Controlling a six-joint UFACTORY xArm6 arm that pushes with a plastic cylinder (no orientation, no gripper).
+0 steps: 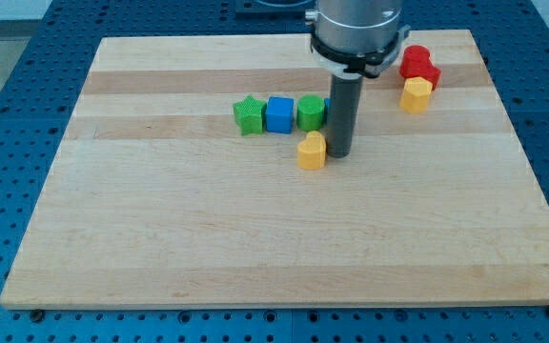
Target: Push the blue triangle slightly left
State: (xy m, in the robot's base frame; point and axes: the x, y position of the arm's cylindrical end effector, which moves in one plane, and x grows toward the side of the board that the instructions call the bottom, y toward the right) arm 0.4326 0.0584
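Blue triangle is mostly hidden behind my rod (339,154), which has no jaws and sits just right of the yellow block (312,151), so I judge I must locate it first.

Arm (355,29) cut off by the view's top; only its lower housing and the rod show. Rod hides the right side of a blue block (311,112), shape unclear. My tip (339,154) meets the table just right of a yellow block (312,151); whether they touch cannot be told. Red block (417,63) right of the housing, its shape unclear. The blue triangle is the block mostly hidden by the rod: the other blue block (279,114) reads as a cube. Table (255,238) corners at the view's bottom run into the blue surround.
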